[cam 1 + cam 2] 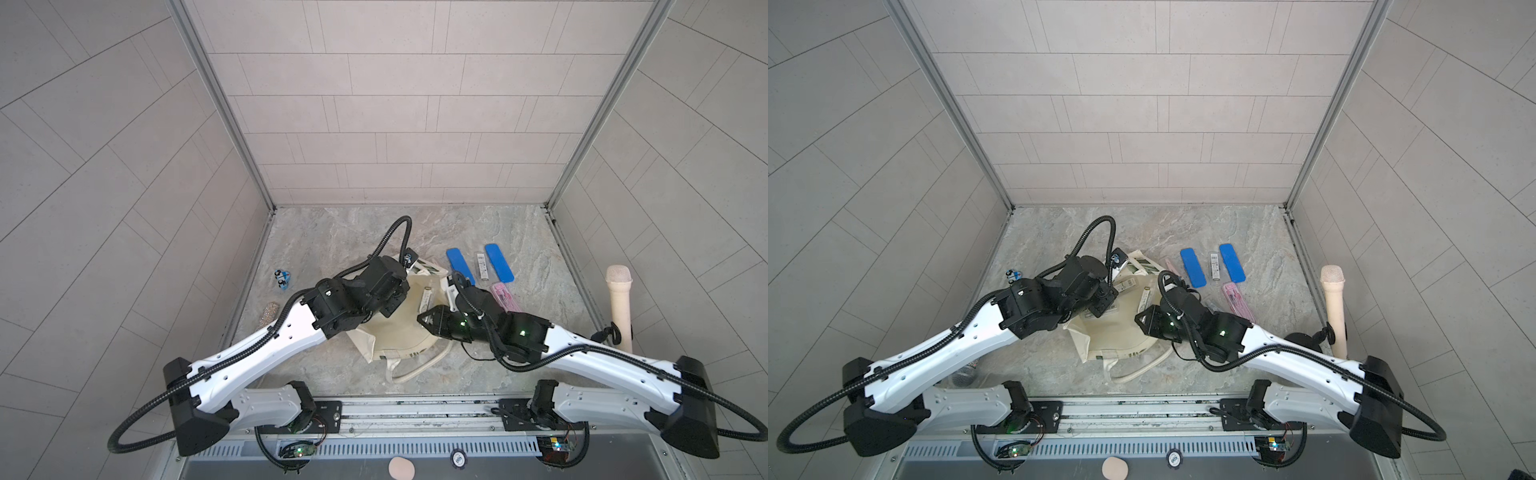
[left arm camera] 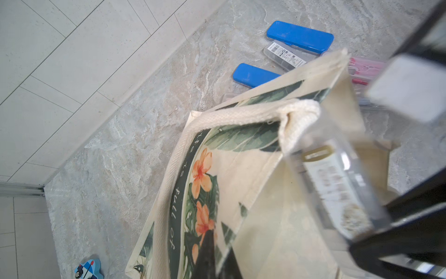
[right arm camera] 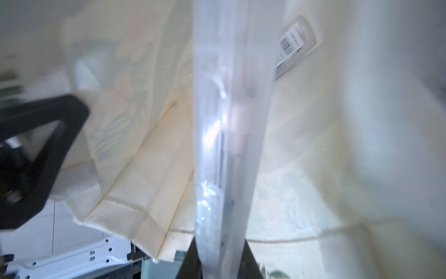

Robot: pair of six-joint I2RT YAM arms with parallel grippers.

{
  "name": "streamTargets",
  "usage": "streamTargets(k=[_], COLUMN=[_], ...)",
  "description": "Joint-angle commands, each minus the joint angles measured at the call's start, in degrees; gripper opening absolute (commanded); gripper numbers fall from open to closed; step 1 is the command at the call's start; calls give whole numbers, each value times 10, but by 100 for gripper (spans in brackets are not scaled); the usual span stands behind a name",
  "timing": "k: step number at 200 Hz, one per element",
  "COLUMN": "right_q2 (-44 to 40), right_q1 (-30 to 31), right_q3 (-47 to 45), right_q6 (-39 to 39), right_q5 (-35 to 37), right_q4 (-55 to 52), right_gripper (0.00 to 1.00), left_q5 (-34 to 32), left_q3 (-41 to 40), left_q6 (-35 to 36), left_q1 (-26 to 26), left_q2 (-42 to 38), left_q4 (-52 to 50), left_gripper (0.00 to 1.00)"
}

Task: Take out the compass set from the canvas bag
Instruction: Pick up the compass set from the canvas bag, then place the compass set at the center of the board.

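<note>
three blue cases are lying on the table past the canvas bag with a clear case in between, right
Not three: only two lie on the table past the canvas bag, a blue case and a second blue case, with the clear case between them. Both top views show it.

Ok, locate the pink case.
In both top views the pink case lies on the table, right of the canvas bag, just nearer than the blue cases.

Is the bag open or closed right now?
Open. In both top views the canvas bag gapes at the mouth and its cream inside shows, with a labelled case held there by my right gripper.
</note>
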Motion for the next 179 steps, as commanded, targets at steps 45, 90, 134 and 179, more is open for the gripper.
streamTargets(k=[45,90,134,179], right_q2=[-150,-224,-173,-21], right_q1=[-9,-142,-330,-390], right_q3=[4,-76,-160,-146], right_q6=[-107,-102,-182,-295], right_q5=[29,-45,-253,-316], right_q4=[-157,-213,-202,-200], right_gripper=[14,13,13,14], left_q5=[-42,-54,-60,-34], left_q3=[-14,-11,1,5], left_q6=[-18,13,22,18], left_q1=[52,65,67,67], left_q2=[37,8,-33,-57], left_q4=[-12,-10,-26,-15], left_gripper=[0,0,0,0])
